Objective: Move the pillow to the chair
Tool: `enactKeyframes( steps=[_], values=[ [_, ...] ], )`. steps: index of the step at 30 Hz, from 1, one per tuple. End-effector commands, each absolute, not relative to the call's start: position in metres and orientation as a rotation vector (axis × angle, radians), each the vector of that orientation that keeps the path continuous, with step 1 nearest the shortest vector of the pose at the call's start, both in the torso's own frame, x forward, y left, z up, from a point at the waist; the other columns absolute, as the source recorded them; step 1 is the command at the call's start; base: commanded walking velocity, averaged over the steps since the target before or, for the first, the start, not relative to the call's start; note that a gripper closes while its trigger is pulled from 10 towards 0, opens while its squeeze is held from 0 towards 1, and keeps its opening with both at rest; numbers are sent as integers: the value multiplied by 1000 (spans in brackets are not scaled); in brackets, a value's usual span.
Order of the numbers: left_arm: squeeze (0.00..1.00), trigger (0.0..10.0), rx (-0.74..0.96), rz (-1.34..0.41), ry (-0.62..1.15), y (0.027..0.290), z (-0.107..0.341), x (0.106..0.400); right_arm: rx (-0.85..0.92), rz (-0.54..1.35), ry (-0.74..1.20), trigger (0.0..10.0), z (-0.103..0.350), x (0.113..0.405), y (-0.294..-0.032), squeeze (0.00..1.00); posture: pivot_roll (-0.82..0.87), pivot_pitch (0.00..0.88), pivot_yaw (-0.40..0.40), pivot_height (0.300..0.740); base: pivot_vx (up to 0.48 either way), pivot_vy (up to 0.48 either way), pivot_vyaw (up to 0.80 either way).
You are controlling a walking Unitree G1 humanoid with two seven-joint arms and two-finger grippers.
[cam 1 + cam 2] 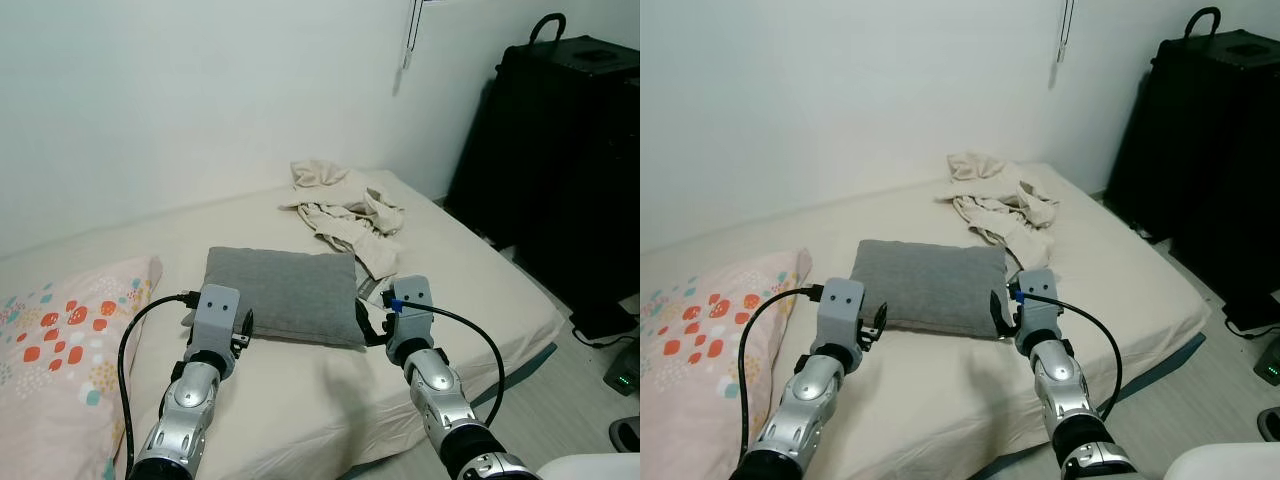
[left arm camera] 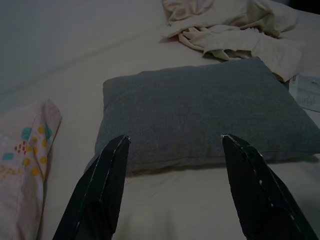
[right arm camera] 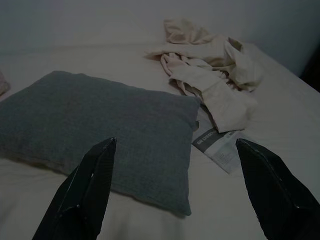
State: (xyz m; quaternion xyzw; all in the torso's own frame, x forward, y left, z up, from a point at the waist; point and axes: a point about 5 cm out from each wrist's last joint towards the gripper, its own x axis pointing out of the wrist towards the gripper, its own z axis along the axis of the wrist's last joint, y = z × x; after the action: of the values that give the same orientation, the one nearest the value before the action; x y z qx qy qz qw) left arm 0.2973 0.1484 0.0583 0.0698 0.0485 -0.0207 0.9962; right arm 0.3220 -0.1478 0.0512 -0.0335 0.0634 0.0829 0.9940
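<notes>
A cream-sheeted bed (image 1: 300, 400) meets a white wall (image 1: 180, 90), with a black cabinet (image 1: 560, 160) alongside.

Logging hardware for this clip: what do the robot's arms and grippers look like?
Both arms are silver, jointed metal with grey box wrist modules. A black cable loops to each wrist; the right has a blue plug. The left gripper and right gripper each have two long, tapered black fingers.

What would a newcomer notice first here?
The grey pillow lying flat mid-bed, with the left end effector and right end effector both open at its near corners, not yet touching it. Behind it sits a crumpled cream cloth; a floral pillow lies at the robot's left.
</notes>
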Motion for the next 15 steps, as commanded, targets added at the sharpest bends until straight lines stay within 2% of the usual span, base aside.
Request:
enactKeyframes(
  steps=[1,5,15],
  values=[
    [0,10000,144,-42,121,150,55,296,-66,174,143,10000,49,321,-146,0,33,40,8,724,0,0,0],
    [0,10000,141,-42,124,150,54,296,-106,210,139,10000,49,321,-142,0,32,39,8,724,0,0,225],
    [0,10000,146,-41,138,150,51,293,-126,224,162,10000,42,316,-142,0,30,36,3,724,0,0,800]
  ],
)
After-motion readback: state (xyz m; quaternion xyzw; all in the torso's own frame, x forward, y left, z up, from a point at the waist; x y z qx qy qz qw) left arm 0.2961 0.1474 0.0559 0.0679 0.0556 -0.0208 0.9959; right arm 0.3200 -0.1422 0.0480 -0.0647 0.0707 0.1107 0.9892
